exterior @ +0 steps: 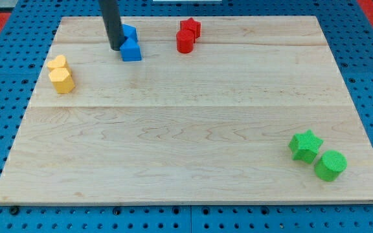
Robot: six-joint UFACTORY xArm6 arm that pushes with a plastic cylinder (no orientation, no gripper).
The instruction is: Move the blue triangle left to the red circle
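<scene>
With no jaws, my tip (116, 48) sits left of the blue triangle (131, 50); pushing could also drag the second blue block (129, 32) toward the red circle (184, 42).

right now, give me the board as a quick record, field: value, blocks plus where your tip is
tip: my tip at the view's top left, touching the left side of the blue triangle
blue pair: triangle in front, another blue block just behind it
red pair: red circle with red star behind, to the view's right of the blue pair
yellow pair: two yellow blocks at the left edge
green pair: green star and green circle, bottom right
surface: wooden board
</scene>
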